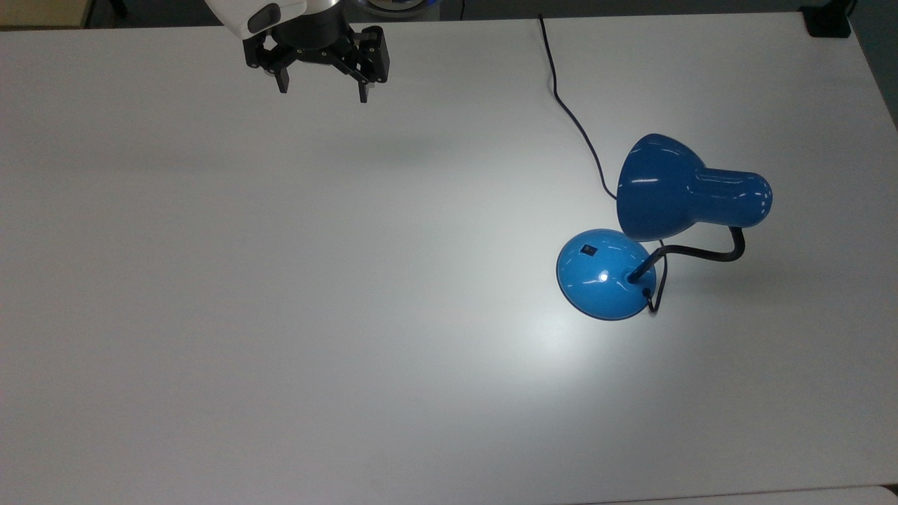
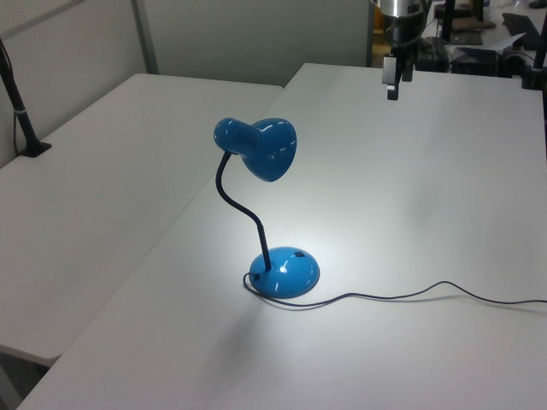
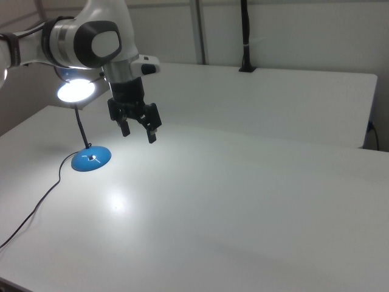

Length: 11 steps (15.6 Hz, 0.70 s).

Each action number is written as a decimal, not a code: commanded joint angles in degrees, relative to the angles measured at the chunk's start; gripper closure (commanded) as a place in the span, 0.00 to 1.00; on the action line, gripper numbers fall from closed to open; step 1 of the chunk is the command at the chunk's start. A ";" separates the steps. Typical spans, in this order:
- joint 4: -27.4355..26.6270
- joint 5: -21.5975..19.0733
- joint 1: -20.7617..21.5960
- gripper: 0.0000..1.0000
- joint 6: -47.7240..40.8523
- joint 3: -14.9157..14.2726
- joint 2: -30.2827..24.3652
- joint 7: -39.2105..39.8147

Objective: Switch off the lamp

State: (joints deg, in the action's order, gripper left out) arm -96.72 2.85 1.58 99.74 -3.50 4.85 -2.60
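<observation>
Hovering gripper (image 1: 321,88): held above the table (image 1: 280,315) at the top view's upper left, fingers spread wide, nothing gripped.
Lamp (image 1: 659,210): stood at the top view's right, lit, well apart.

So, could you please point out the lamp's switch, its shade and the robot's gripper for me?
switch (image 1: 588,249), top view, the small black square on the domed blue base.
shade (image 1: 656,189), top view, the glossy blue outside of the bell.
gripper (image 1: 321,90), top view, midway between its two open black fingertips.
</observation>
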 commanded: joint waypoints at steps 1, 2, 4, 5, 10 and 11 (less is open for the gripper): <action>-0.31 -0.82 0.09 0.00 -0.68 -0.71 -1.59 -0.13; -0.31 -1.18 0.09 0.00 -0.68 -0.80 -1.60 -0.13; -0.31 -1.27 0.09 0.00 -0.77 -0.98 -1.60 -0.13; -0.31 -1.36 0.09 0.00 -0.86 -1.06 -1.68 -0.21; -0.05 -1.36 0.18 0.00 -1.04 -0.98 -1.68 -0.92; -0.05 -1.36 0.18 0.00 -1.04 -0.98 -1.60 -1.18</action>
State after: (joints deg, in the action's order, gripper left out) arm -96.66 2.60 1.57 99.70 -4.11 4.12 -2.79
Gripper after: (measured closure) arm 0.000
